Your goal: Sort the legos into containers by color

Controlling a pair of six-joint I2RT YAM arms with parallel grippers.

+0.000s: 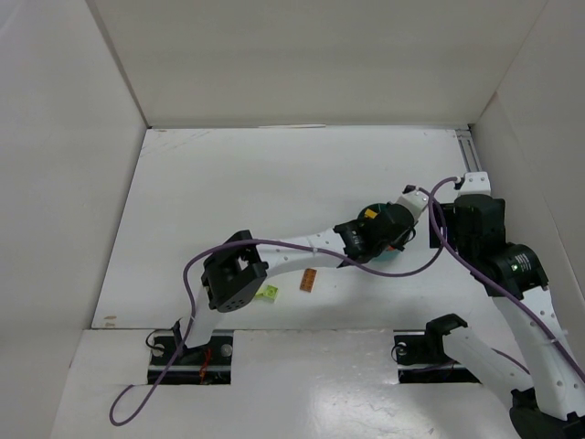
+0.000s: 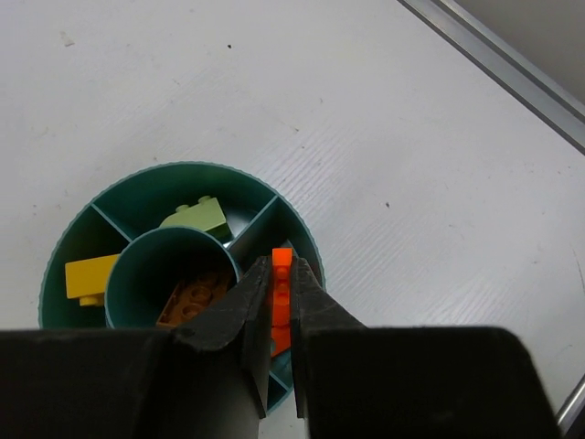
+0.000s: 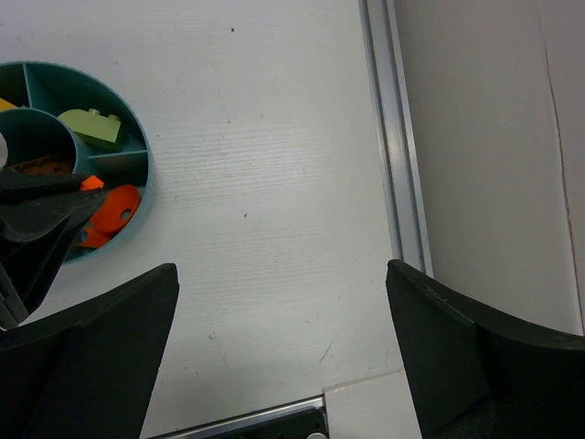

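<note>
Furthest left on the surface (image 1: pixel 274 183), a lime green brick (image 1: pixel 268 293) and a brown brick (image 1: pixel 309 281) lie unsorted just beside the left arm's elbow. A careless swing of that arm on its way back could sweep them aside. Further right, the left arm's fingers (image 2: pixel 239 315) are closed almost completely on a small orange brick (image 2: pixel 282 288), pinching its narrow sides. They hold it over the teal bowl (image 2: pixel 174 174), above the compartment to the right of a divider (image 2: pixel 254 229). The right wrist view shows a round orange piece (image 3: pixel 114 208) already lying in that compartment. The brick hangs close to both the divider and the outer rim. Released off-centre, it could catch an edge and tumble into the lime compartment, into the central cup (image 2: pixel 151 265), or out onto the surface. It might also cling to one finger as they part. A descent that is too low would push the fingertips onto the rim and shove the bowl. Furthest right, the right arm's fingers (image 3: pixel 91 366) are spread wide and hold nothing. That arm sits near the bowl, so any move inward risks a clash with the left arm.
</note>
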